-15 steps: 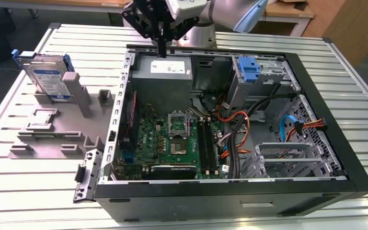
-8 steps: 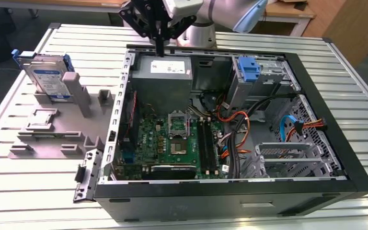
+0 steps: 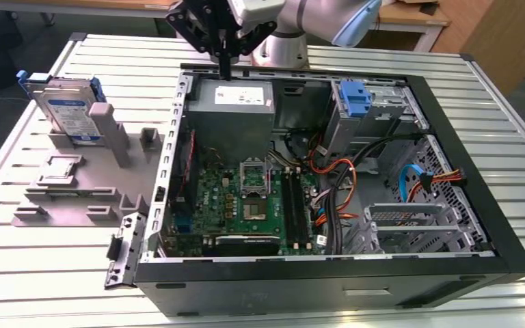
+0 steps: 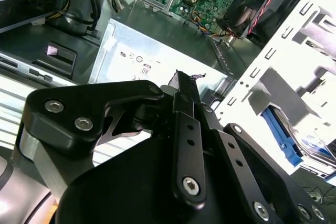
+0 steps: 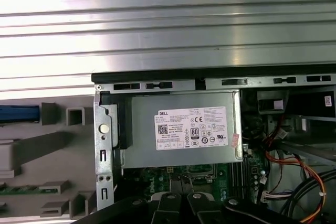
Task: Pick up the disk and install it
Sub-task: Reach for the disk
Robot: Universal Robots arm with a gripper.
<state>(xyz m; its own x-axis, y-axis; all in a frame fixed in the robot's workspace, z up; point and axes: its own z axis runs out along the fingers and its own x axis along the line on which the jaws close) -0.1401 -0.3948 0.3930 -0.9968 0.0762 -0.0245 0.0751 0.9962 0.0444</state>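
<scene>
Case: black computer case (image 3: pixel 335 281) lies open on its side on the slatted metal table (image 3: pixel 500 123)
Motherboard: green board (image 3: pixel 244 198) on the case floor, with orange and black cables (image 3: pixel 335 184) beside it toward the exterior view's right
Drive cage: bare metal cage (image 3: pixel 409 222) in the near corner on the exterior view's right
Fixture: grey fixture (image 3: pixel 71 198) on the table just beside the case, on the exterior view's left
Disk: the disk (image 3: pixel 66 109) stands upright at the far end of the fixture, outside the case, blue rails on its edges, well apart from the gripper
Power supply: grey box with a white sticker (image 3: pixel 235 99) (image 5: pixel 184 129) in the far corner of the case
Blue bracket: blue bracket (image 3: pixel 355 99) upright in the far bay
Gripper: gripper (image 3: pixel 226 74) (image 4: pixel 181 80) points down over the far edge of the power supply, fingers together, nothing between them
Arm: arm (image 3: pixel 317 17) rises behind the case
</scene>
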